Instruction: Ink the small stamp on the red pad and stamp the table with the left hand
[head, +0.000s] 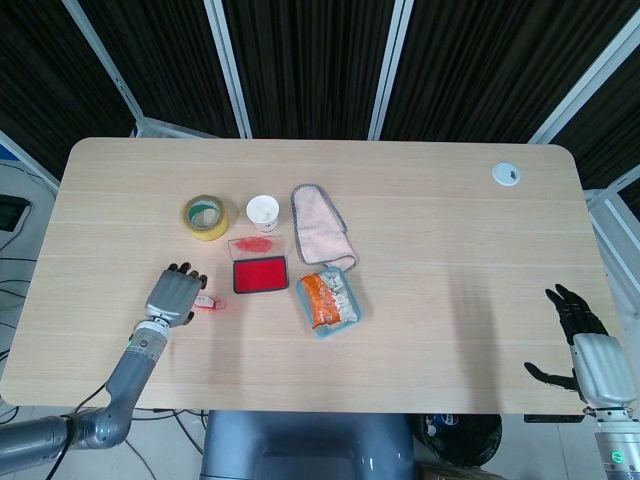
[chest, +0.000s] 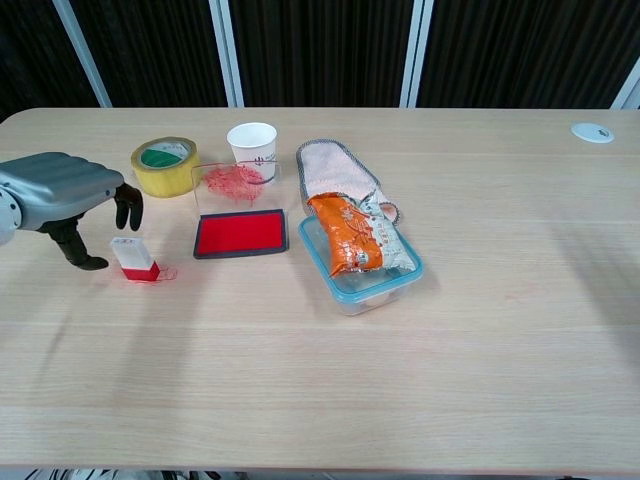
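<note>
Head view: left hand (head: 173, 296) sat low over the desk (head: 420, 220) w/ fingers spread and curled down, holding nothing. The stamp (head: 205, 301) stood upright just right of the fingertips; contact couldn't be told from above. A faint red smudge showed on the desk around the stamp. Red pad (head: 260, 274) lay just right of the stamp, apart from it, w/ its clear lid (head: 256, 245) behind, ink-smeared. Tape (head: 204, 217) sat behind-left of the pad, cup (head: 263, 212) behind the lid, pink cloth (head: 320, 227) to the cup's right. A tub (head: 327, 301) w/ an orange packet stood right of the pad, touching the cloth's near corner. A white grommet (head: 506, 174) sat at the far right corner. Right hand (head: 585, 345) hung off the desk's near right edge, well apart from everything, fingers apart, empty.

Chest view: left hand (chest: 70, 195) came in from the left edge, palm down, thumb reaching toward the desk left of the stamp (chest: 134, 259) and the other fingers hanging above and behind it. A narrow gap showed on both sides, so no grip. Stamp stood w/ its white body up and red end down, on a pale red stain. Pad (chest: 240, 233) lay right of it, lid (chest: 235, 181) propped behind, tape (chest: 164, 166) and cup (chest: 252, 148) further back. Cloth (chest: 337, 170) ran behind the tub (chest: 360, 258). Right hand wasn't visible here.
</note>
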